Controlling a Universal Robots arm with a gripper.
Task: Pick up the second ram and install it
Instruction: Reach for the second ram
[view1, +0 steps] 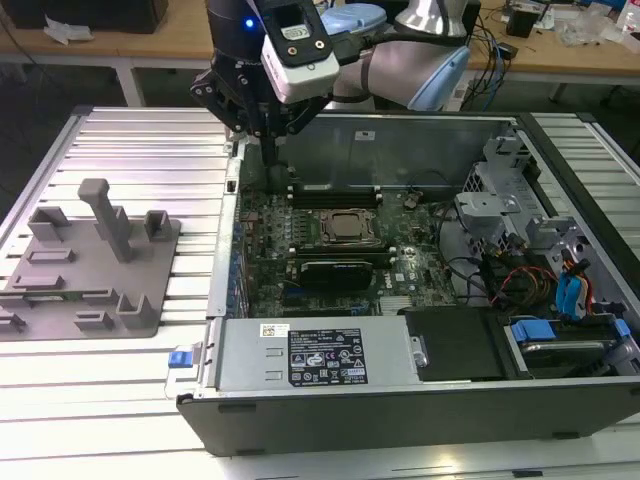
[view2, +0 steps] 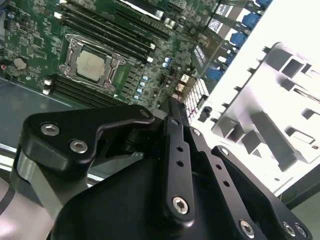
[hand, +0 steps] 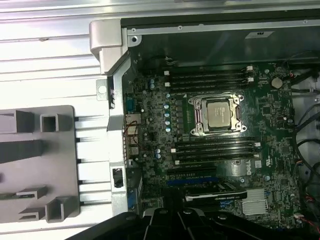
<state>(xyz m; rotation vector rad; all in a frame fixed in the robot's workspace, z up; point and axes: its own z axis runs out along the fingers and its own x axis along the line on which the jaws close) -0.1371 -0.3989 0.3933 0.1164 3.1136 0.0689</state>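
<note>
- The gripper (view1: 268, 150) is hovering, fingers pinched narrow, over the motherboard's (view1: 420, 265) back corner.
- The second ram (view1: 55, 297) seems to be lying in the grey tray (view1: 150, 280), well apart, though it's too small to be sure.
- A clean pick is needing open fingers, squared across its thin edges.

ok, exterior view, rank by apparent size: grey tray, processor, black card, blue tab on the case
1. grey tray
2. black card and processor: they look about alike, so not ranking them
3. blue tab, smallest
</note>
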